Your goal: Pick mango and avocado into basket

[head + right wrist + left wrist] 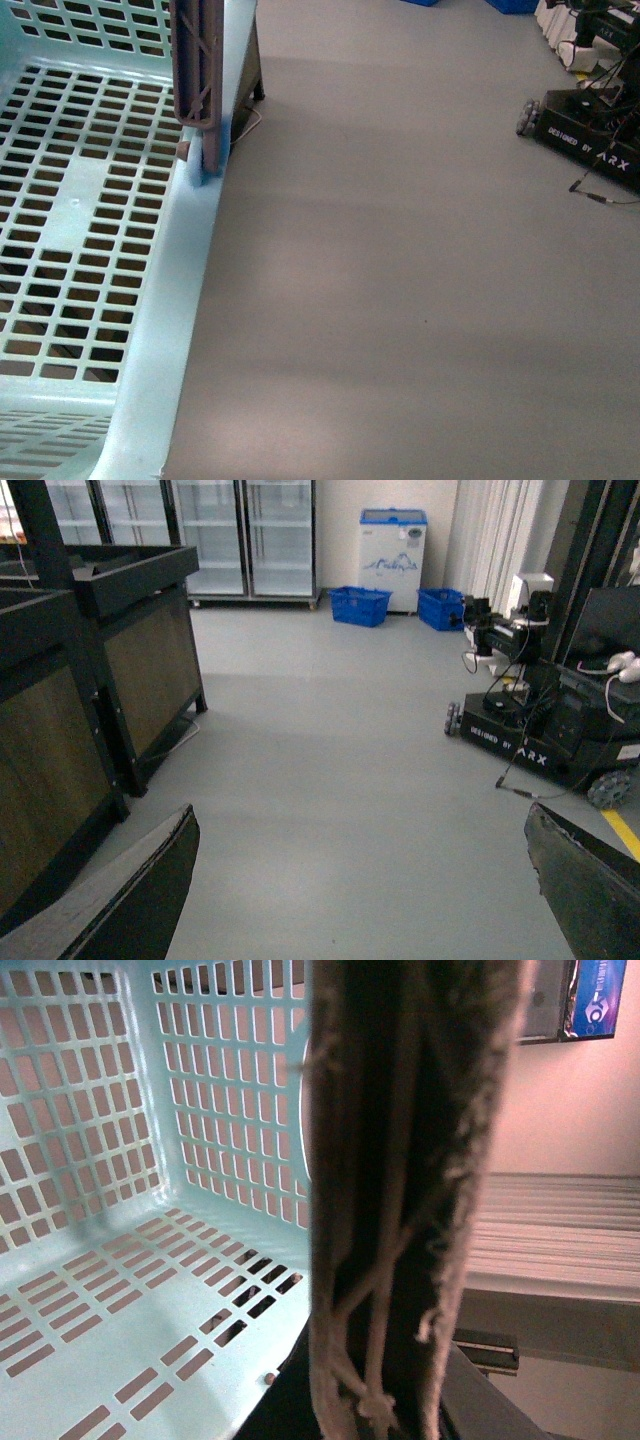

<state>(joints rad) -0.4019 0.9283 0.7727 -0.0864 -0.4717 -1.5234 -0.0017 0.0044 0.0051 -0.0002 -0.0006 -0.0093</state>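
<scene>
The light teal basket [70, 250] fills the left of the front view, its lattice floor bare, with its brown handle [197, 70] standing up at the rim. In the left wrist view the basket [130, 1290] hangs close, and my left gripper [385, 1400] is shut on the brown handle [400, 1160]. My right gripper [360, 890] is open over bare grey floor, nothing between its fingers [150, 890]. No mango or avocado shows in any view.
A dark wooden display stand [90, 670] rises at one side of the right wrist view. Another ARX robot base [590, 130] with cables sits at the right. Blue crates [360, 605] and glass-door fridges [245, 535] line the far wall.
</scene>
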